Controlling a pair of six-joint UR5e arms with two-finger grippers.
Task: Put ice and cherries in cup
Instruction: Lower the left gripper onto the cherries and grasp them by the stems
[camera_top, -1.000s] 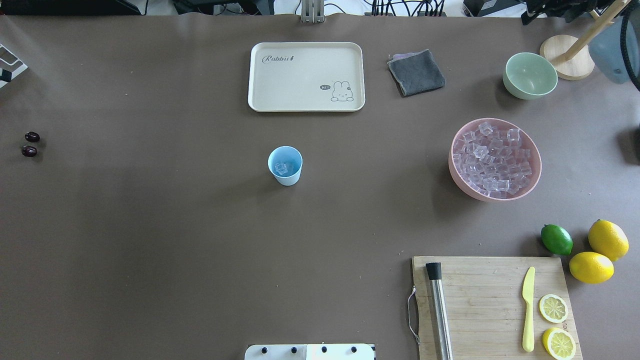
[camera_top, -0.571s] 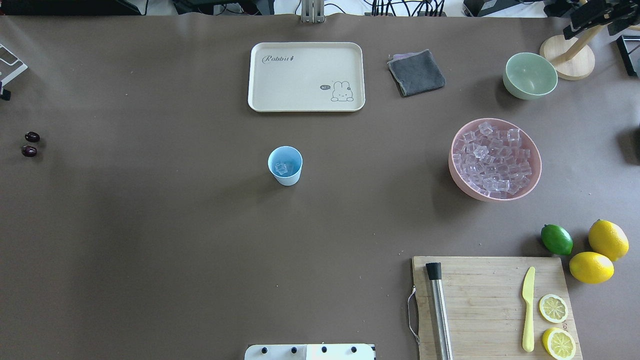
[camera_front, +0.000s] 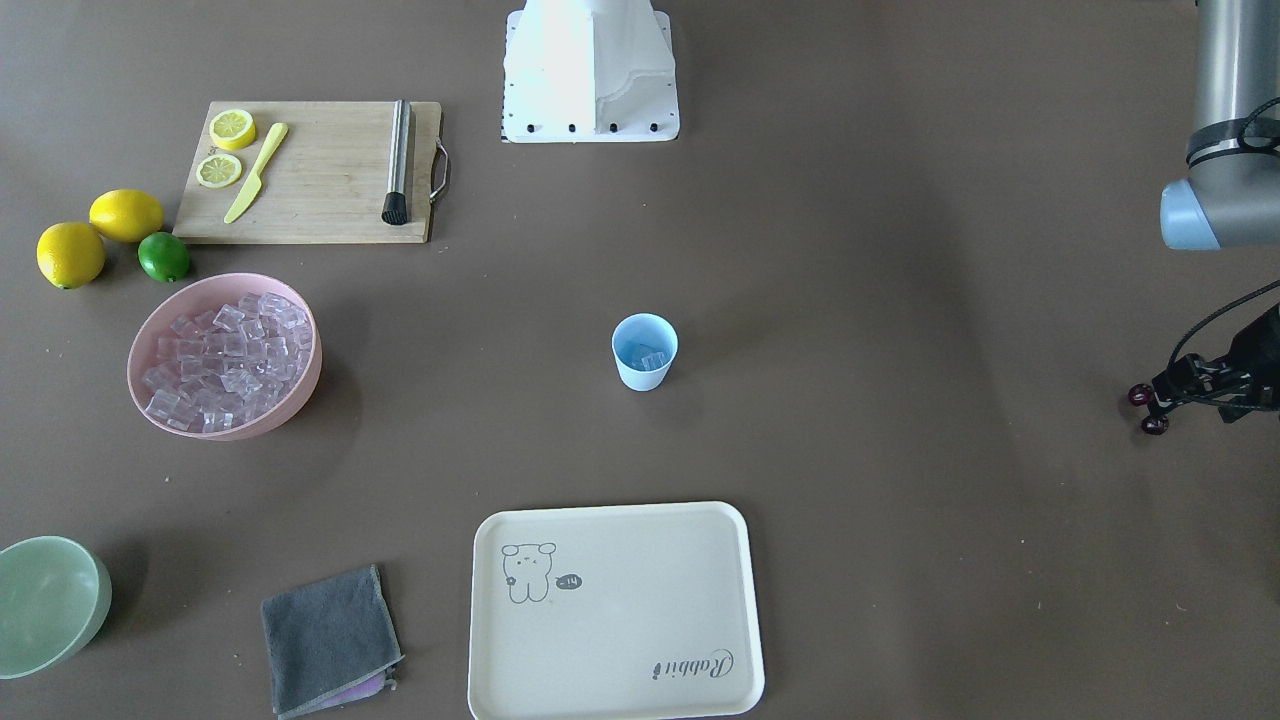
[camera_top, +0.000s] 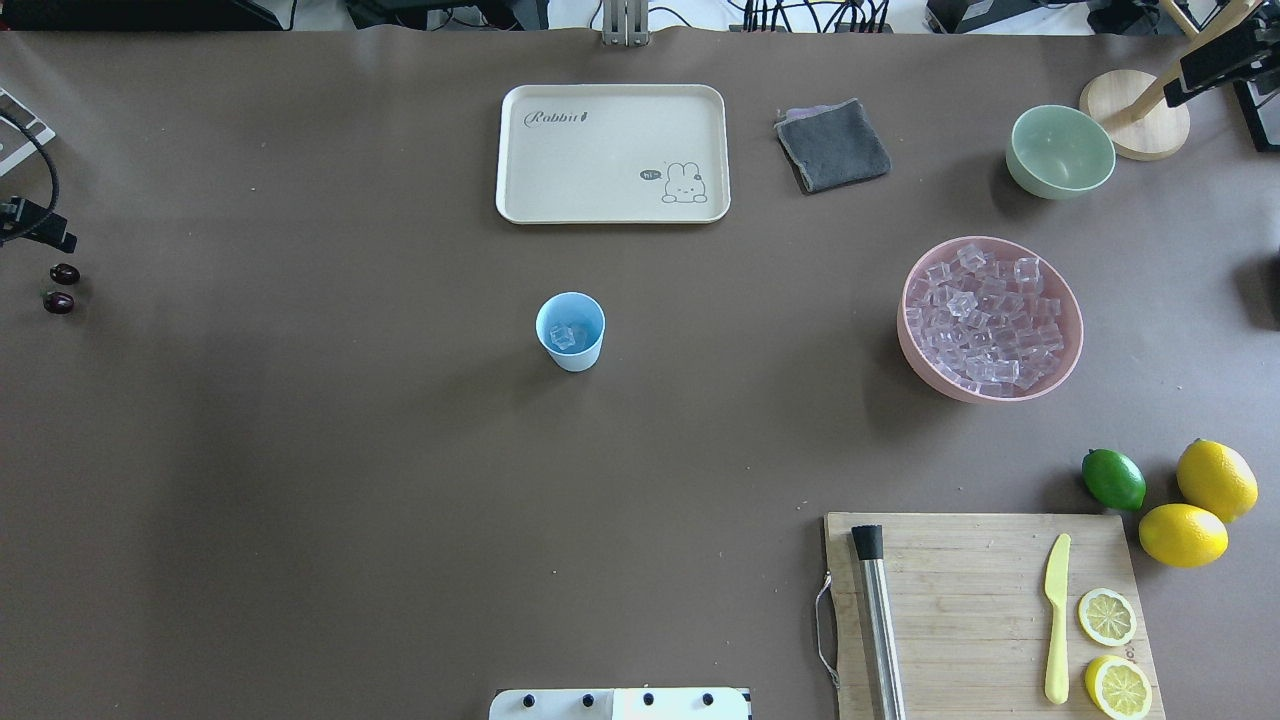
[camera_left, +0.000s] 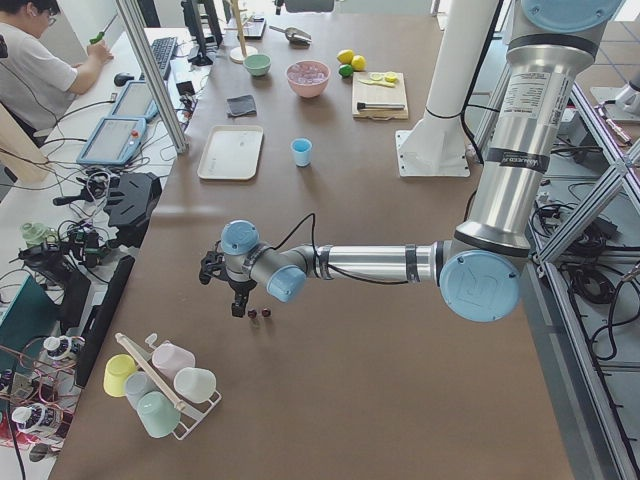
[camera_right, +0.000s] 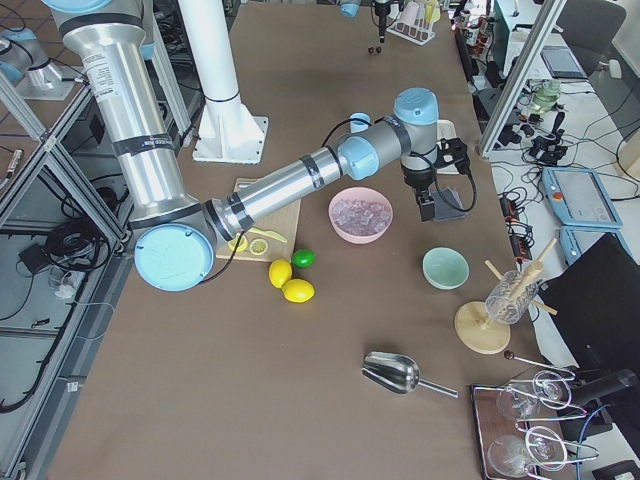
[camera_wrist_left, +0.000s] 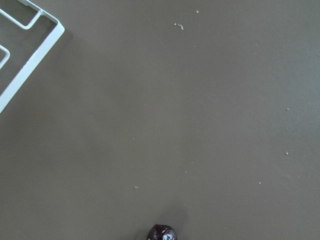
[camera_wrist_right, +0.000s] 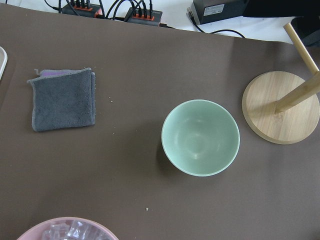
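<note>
1. The cup (camera_top: 570, 330) stands upright near the middle of the table (camera_top: 300, 450), with a few cubes of ice (camera_top: 563, 337) at its bottom.
2. Most of the ice is heaped in the pink bowl (camera_top: 1062, 382), well apart from the cup on the robot's right.
3. The two cherries (camera_top: 65, 273) lie side by side on the left part of the table, well apart from the cup.
4. The left gripper (camera_front: 1158, 400) hangs low just beside the cherries. Its wrist camera catches one cherry at the bottom edge. Its fingers are wide open; I cannot tell whether they are moving.
5. The right gripper (camera_right: 428, 207) is raised beyond the pink bowl. Its camera looks down on the pale green bowl (camera_wrist_right: 200, 137) and the grey cloth (camera_wrist_right: 64, 99). Its fingers are wide open, and it holds nothing.
</note>
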